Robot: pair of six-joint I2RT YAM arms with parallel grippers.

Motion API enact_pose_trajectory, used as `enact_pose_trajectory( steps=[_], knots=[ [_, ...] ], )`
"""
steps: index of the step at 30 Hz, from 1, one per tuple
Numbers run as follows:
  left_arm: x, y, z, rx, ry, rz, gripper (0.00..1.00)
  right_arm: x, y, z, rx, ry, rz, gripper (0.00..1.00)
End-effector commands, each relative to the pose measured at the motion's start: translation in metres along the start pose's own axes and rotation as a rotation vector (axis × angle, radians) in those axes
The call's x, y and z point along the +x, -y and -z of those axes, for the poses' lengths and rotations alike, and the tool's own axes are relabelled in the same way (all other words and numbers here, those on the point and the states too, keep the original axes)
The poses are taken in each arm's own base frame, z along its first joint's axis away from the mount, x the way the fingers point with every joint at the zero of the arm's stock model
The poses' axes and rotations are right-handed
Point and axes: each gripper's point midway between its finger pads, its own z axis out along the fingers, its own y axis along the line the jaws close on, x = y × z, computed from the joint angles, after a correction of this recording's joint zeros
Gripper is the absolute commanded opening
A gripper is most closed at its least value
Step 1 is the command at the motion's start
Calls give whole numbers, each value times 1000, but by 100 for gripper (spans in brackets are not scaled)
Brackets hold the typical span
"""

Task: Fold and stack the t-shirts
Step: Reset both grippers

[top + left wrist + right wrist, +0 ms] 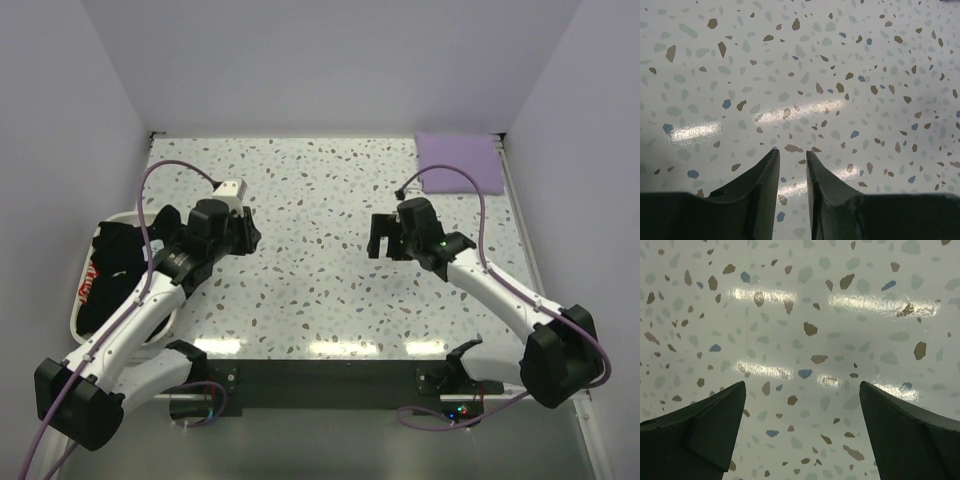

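in the white tray (73, 310), black t-shirts (118, 255) lie, seemingly bunched together.

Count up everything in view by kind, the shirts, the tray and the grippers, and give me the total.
Folded lavender t-shirt: 1
Black t-shirt heap, shirts within uncountable: 1
White tray: 1
Grippers: 2, left gripper and right gripper
Total: 5

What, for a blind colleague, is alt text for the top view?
Two arms hover empty over a table, left gripper slightly parted, right gripper wide open. Black t-shirts fill a white tray at left; a folded lavender t-shirt lies far right.
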Motion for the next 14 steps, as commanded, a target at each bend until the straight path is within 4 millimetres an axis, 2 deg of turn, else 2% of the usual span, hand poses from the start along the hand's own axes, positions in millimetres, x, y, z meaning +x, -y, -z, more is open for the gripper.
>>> enact_pose_trajectory(
  steps=[1, 5, 8, 14],
  knots=[
    [-10, 1, 1, 0, 39, -15, 33, 14, -15, 11, -123, -21, -34, 99],
    [-7, 0, -1, -6, 27, -14, 33, 29, -5, 17, -101, -50, -24, 99],
    [-7, 0, -2, -7, 27, -13, 33, 38, -14, 17, -158, -81, -30, 99],
    [-7, -2, -3, -16, 27, -13, 33, 29, -20, 15, -178, -50, -54, 99]
  ],
)
